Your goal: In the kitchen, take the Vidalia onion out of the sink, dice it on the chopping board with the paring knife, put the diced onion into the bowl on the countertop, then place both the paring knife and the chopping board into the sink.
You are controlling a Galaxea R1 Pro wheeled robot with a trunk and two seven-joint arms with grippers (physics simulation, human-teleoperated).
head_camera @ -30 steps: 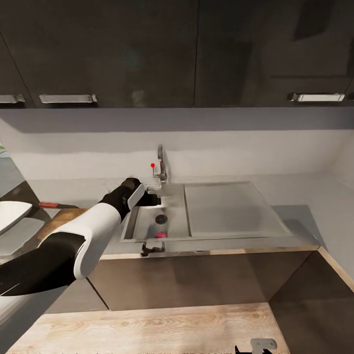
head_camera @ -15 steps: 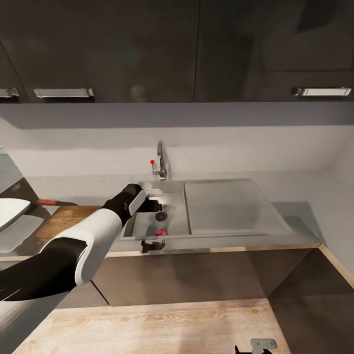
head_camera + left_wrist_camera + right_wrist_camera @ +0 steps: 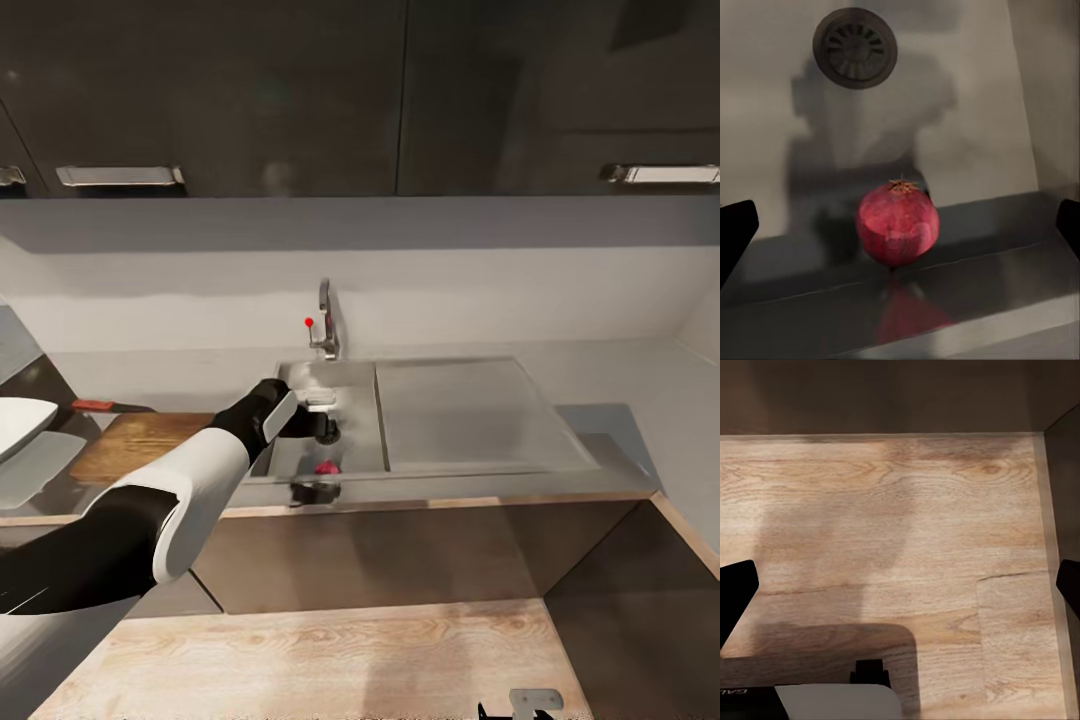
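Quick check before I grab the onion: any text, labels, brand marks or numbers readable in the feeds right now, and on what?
"GAL": pale letters, cut off by the picture's edge, on a dark robot part in the right wrist view; the rest is out of frame.
Sink, faucet, onion, chopping board, cabinet fronts: no text or marks that I can read.

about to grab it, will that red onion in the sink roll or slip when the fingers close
The onion is round and glossy, so it would probably roll if nudged off-centre. It sits on the smooth steel sink floor, which likely offers little friction. It looks firm, probably not squashy.
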